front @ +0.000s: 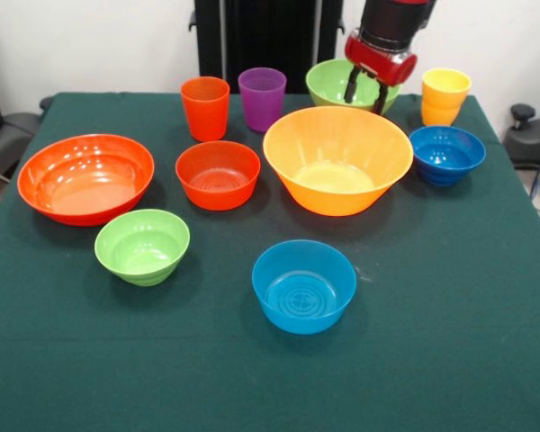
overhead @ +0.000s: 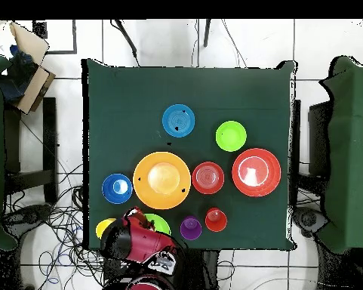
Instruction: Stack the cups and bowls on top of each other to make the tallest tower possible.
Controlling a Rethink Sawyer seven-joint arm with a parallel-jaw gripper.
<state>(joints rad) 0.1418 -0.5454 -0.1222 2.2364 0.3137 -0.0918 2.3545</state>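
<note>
Standing across from the robot, I am seeing the gripper (front: 366, 93) hanging at about one o'clock on the green table (front: 450, 360), its two dark fingers (front: 352, 85) standing apart and reaching down over the rim of the far light green bowl (front: 328, 81); I cannot tell whether they are touching it.

Nothing is sitting stacked; every piece is resting singly on the cloth. Taking the large yellow-orange bowl (front: 337, 160) as the middle of the clock, the yellow cup (front: 445, 96) is standing at two o'clock, just beside the green bowl's right; the dark blue bowl (front: 446, 155) is lying at three o'clock, near the big bowl's rim; the light blue bowl (front: 303, 285) is sitting at six o'clock, well apart from the others; the second light green bowl (front: 142, 246) is at eight o'clock; the medium red-orange bowl (front: 218, 175) is lying at nine o'clock, with the large red-orange bowl (front: 85, 178) farther out the same way; the orange-red cup (front: 205, 108) and the purple cup (front: 262, 99) are standing upright side by side at about ten o'clock.

From above, the red arm (overhead: 143, 245) is covering part of the far green bowl (overhead: 158, 224).
</note>
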